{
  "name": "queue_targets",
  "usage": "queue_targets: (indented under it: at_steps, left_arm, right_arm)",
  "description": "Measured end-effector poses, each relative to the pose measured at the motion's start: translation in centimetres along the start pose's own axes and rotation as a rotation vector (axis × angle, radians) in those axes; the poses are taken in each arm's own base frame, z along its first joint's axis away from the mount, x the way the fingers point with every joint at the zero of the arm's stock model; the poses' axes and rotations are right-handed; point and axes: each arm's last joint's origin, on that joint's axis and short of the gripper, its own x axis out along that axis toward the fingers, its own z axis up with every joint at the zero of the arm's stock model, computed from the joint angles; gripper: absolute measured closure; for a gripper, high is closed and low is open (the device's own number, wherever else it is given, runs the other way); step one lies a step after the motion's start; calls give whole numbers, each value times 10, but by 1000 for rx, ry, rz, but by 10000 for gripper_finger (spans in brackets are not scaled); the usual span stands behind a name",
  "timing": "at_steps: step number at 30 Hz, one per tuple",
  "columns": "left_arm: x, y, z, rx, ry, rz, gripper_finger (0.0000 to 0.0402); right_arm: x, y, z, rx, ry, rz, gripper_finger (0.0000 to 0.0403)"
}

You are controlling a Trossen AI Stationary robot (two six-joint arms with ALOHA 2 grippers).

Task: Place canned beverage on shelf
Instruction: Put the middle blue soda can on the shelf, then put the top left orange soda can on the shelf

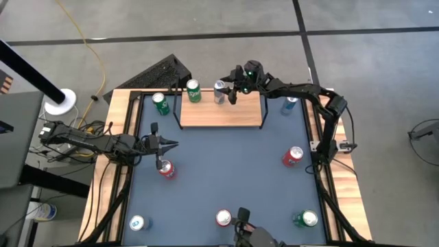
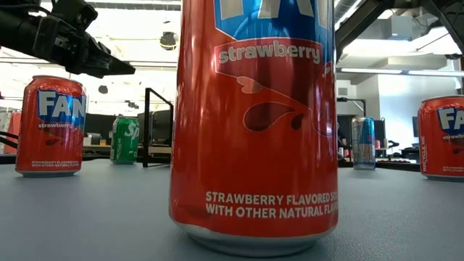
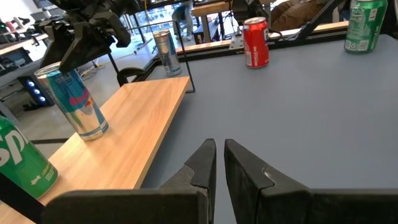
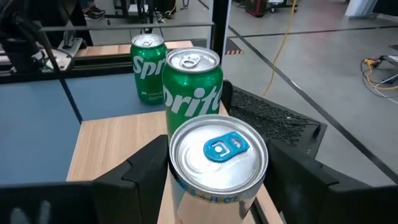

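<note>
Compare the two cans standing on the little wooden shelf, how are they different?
The Sprite can is green and wide-bodied; the silver-and-blue can is slimmer. The Sprite can stands free with nothing touching it, while the silver-and-blue can sits between the fingers of the right claw. The silver-and-blue can has a blue pull tab; the Sprite can's is plain metal. Both stand upright, side by side, along the back edge of the shelf.

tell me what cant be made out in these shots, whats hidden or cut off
- Low view: the near strawberry can fills the middle, hiding most of the shelf and the table behind it; its top is cut off.
- Right wrist view: the silver can between the right gripper fingers covers its own base, so whether it rests on the shelf board is unclear.
- Left wrist view: the near Sprite can is cut off at the edge.
- High view: can labels are too small to read.
</note>
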Motion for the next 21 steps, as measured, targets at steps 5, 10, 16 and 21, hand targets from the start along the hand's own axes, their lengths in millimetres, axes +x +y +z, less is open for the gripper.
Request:
queue_targets:
  at_steps: [5,10,16,21]
  left_arm:
    - [0,0,0,0,0,-1,379]
    - [0,0,0,0,-1,0,379]
    - [-3,4,18,-16,23,-7,379]
    - [-11,6,36,-121,121,-101,379]
  right_arm:
    - [-7,2,12,-16,-42,-7,148]
    - [-19,10,31,-32,-74,0,148]
    - [-46,55,65,-84,-63,164,148]
    - [-69,114,85,-198,-11,317,148]
